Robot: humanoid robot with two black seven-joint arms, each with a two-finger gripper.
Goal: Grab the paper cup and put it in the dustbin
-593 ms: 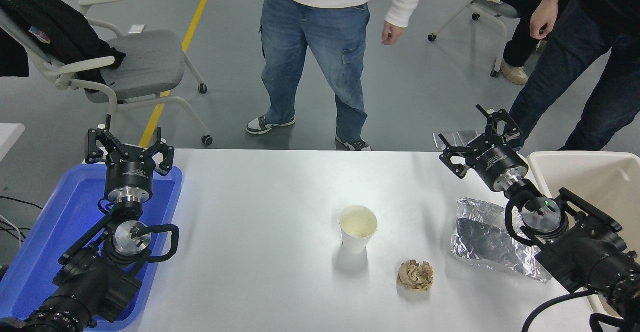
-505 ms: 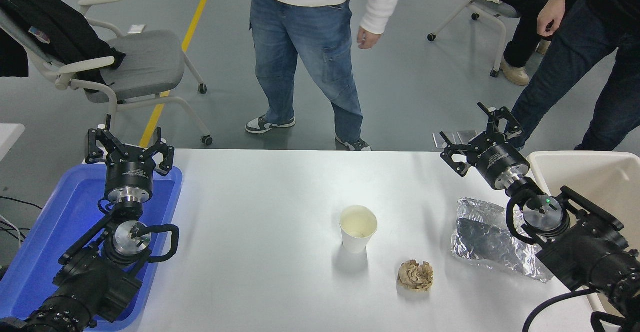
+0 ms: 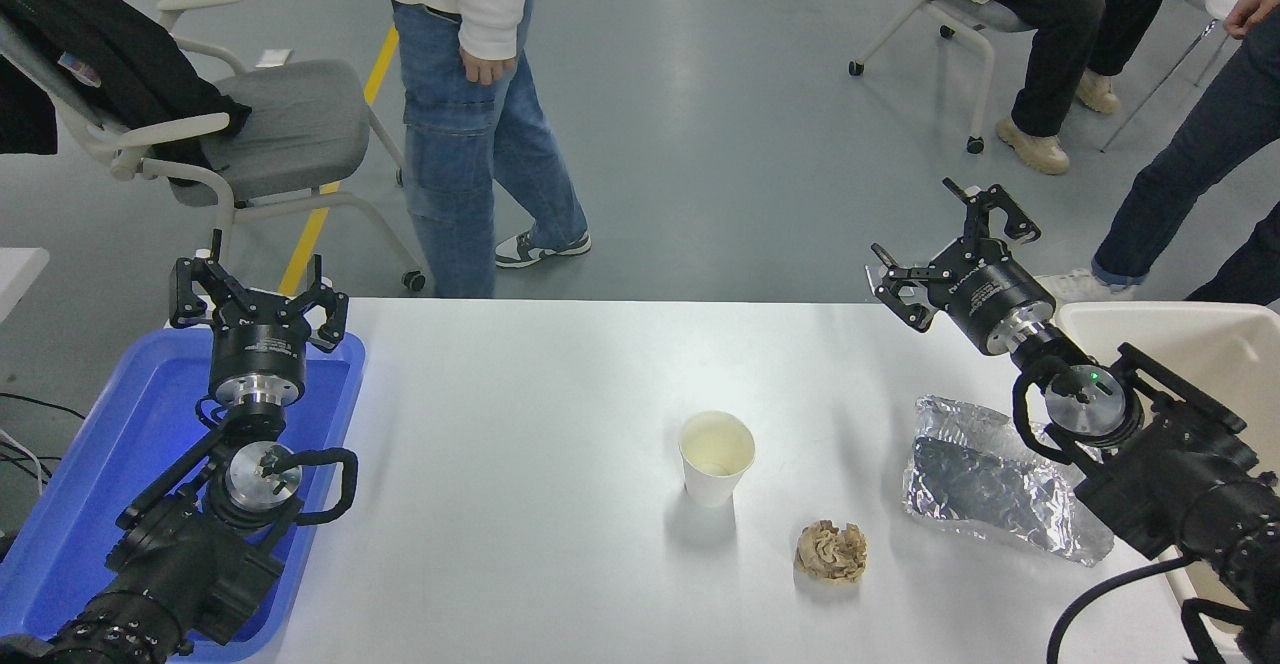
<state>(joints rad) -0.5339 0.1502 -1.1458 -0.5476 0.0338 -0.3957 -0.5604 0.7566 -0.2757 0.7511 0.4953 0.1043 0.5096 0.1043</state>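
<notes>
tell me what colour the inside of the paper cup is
Pale yellowish inside the white paper cup, seen in the head view.

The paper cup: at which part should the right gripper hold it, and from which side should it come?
Probably the upper wall of the paper cup, from the right gripper side: it stands upright, open mouth up, with free table around.

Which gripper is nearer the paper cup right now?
Right. The right gripper hangs beyond and right of the paper cup; the left gripper is farther away, over the blue tray.
</notes>
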